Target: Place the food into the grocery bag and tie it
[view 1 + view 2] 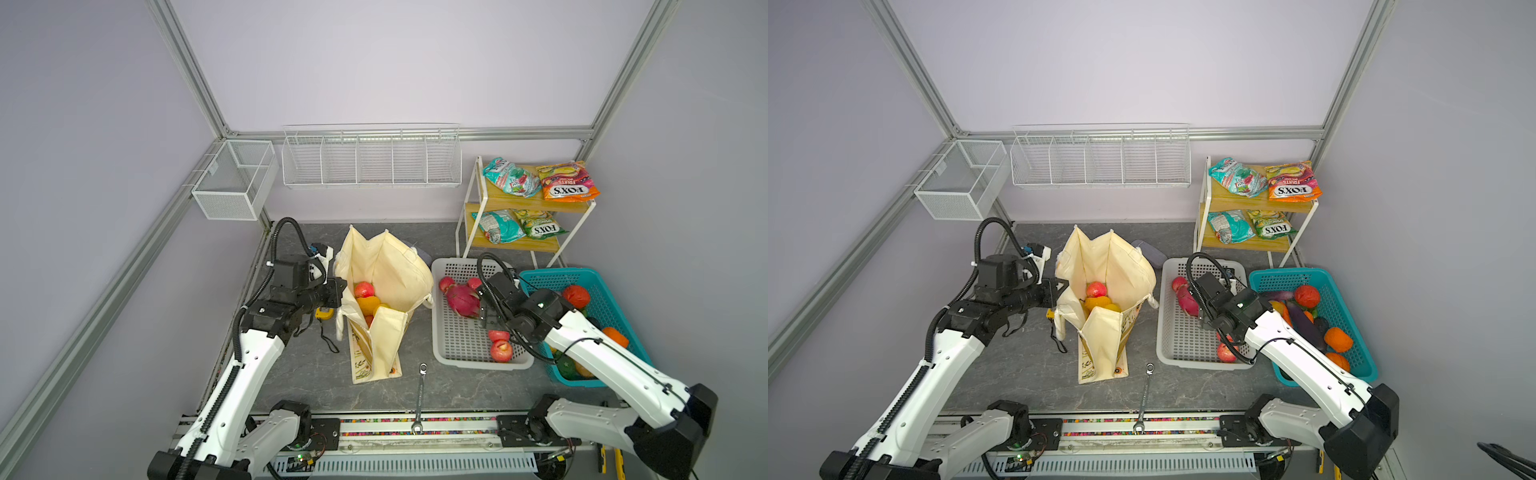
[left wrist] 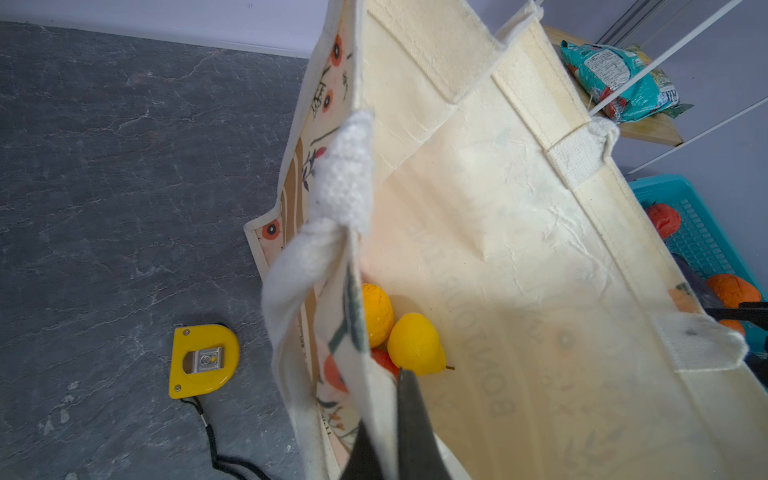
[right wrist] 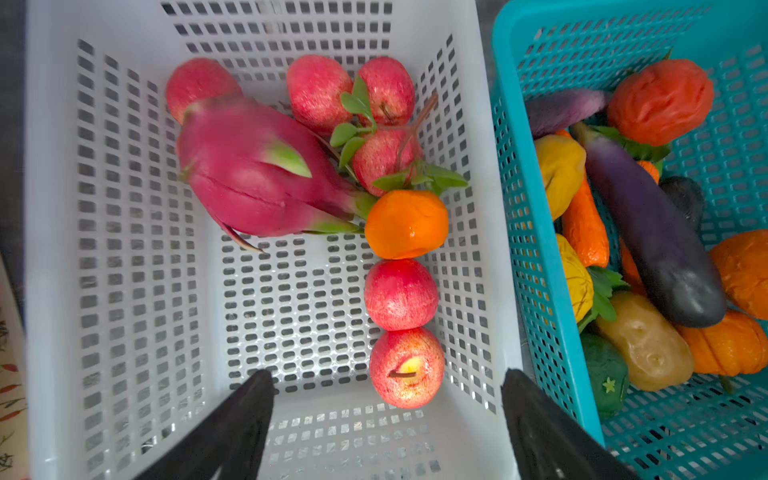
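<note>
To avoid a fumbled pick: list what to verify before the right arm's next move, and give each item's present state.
1. Left gripper shut on the grocery bag rim: ok.
2. Bag mouth open, bag upright: ok.
3. Room in the bag above the fruit inside: ok.
4. Right gripper open over the grey basket: ok.
5. Nearest apple uncovered from above: ok.
6. Room for the fingers between that apple and the basket wall: cannot tell.

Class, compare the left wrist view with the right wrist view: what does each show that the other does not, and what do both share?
Only the left wrist view: the yellow tape measure on the table and the yellow fruit inside the grocery bag. Only the right wrist view: the grey basket holding the dragon fruit and red apples. Both: the teal basket of vegetables.
</note>
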Robot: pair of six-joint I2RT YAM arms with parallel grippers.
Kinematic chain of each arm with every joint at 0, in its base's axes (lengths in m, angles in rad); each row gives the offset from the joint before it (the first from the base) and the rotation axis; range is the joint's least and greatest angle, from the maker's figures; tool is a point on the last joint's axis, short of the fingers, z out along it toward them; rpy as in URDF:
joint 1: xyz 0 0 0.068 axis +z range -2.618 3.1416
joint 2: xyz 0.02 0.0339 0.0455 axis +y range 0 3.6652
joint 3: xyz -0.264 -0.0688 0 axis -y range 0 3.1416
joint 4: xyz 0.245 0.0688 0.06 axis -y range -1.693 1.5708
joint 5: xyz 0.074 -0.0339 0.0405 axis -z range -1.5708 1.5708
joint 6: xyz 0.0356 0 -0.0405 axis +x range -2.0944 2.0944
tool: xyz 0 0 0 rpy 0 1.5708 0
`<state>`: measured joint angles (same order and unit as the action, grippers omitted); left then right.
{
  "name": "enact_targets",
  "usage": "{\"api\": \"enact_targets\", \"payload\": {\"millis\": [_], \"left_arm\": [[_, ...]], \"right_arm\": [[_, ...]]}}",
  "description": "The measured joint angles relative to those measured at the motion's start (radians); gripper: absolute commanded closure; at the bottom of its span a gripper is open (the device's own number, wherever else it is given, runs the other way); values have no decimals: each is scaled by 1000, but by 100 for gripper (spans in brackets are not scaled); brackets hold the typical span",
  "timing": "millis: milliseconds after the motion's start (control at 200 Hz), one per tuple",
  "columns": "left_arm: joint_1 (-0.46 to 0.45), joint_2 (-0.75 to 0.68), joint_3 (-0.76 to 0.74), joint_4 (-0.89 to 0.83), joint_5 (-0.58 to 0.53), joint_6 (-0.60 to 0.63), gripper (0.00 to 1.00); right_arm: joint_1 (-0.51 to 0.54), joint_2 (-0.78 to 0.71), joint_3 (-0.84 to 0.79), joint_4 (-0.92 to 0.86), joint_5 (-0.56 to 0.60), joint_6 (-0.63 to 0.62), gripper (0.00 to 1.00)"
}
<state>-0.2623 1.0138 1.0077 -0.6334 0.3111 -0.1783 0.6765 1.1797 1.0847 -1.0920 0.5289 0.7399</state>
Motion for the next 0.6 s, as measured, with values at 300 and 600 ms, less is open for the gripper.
{"api": "enact_targets", "payload": {"millis": [300, 600], "left_arm": [[-1, 0, 0, 0, 0, 0, 100], [-1, 0, 0, 0, 0, 0, 100]], "right_arm": [[-45, 82, -38, 1, -39, -43, 8], [-98, 163, -72, 35, -82, -96, 7]]}}
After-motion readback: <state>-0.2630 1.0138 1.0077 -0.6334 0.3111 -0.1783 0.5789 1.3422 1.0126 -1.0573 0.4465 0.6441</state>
